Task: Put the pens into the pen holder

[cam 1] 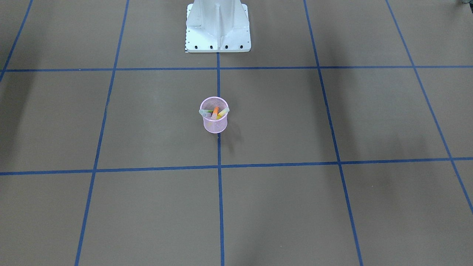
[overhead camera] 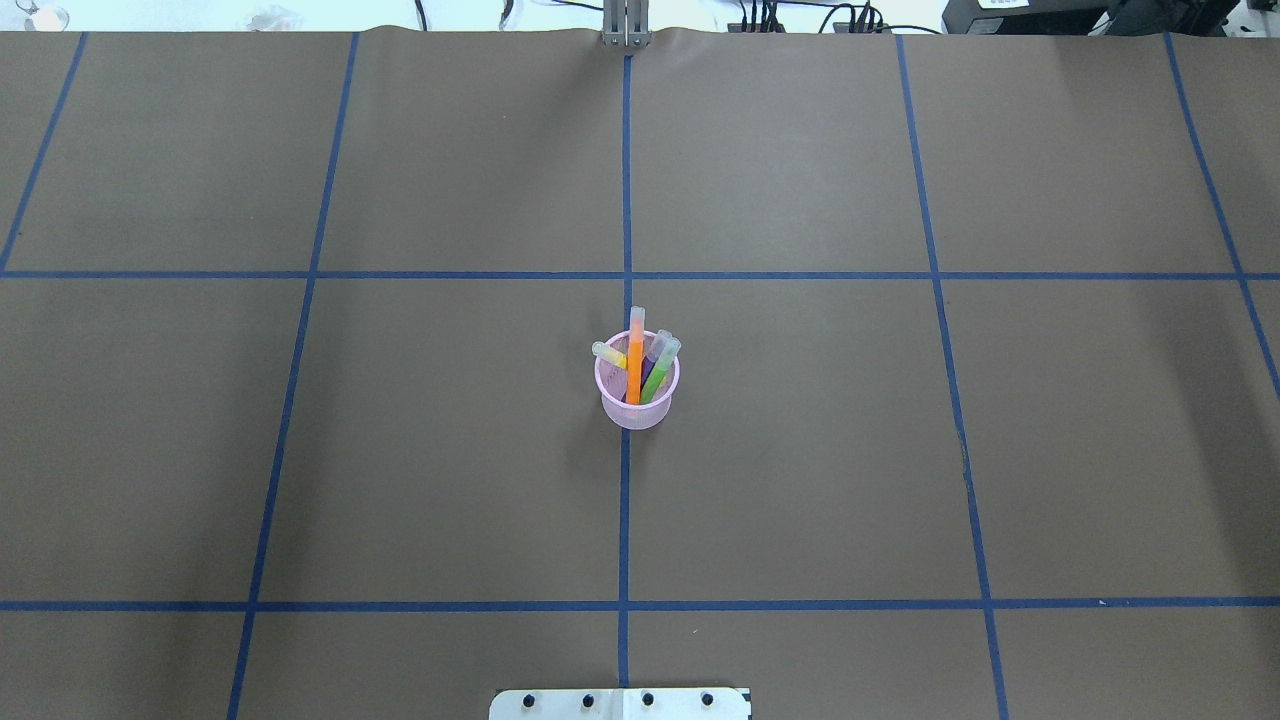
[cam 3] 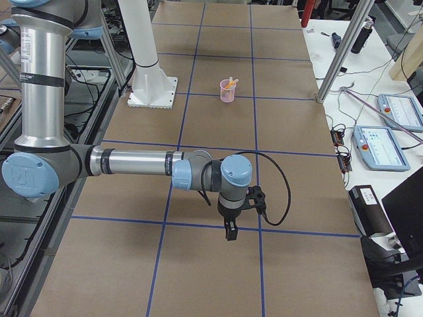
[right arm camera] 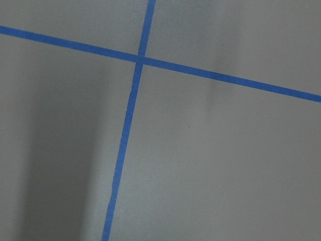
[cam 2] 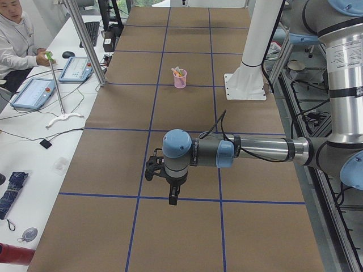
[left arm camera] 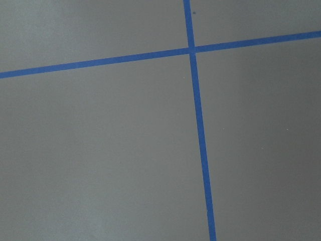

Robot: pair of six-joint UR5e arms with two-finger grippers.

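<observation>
The pink mesh pen holder [overhead camera: 637, 412] stands upright at the table's middle on a blue tape line. It also shows in the front view [cam 1: 215, 125]. The orange pen [overhead camera: 635, 365], green pen [overhead camera: 657, 380] and yellow pen [overhead camera: 609, 354] stand in it, with caps above the rim. The purple pen is mostly hidden among them. No pen lies on the table. My left gripper [cam 2: 173, 199] shows only in the left side view and my right gripper [cam 3: 229, 232] only in the right side view. Both hang over bare table far from the holder. I cannot tell whether they are open or shut.
The white robot base [cam 1: 218, 29] stands at the table's robot-side edge. Blue tape lines grid the brown table. An operator [cam 2: 17, 34] sits at a side bench with tablets [cam 2: 34, 93]. Metal posts [cam 2: 85, 39] stand along that table edge.
</observation>
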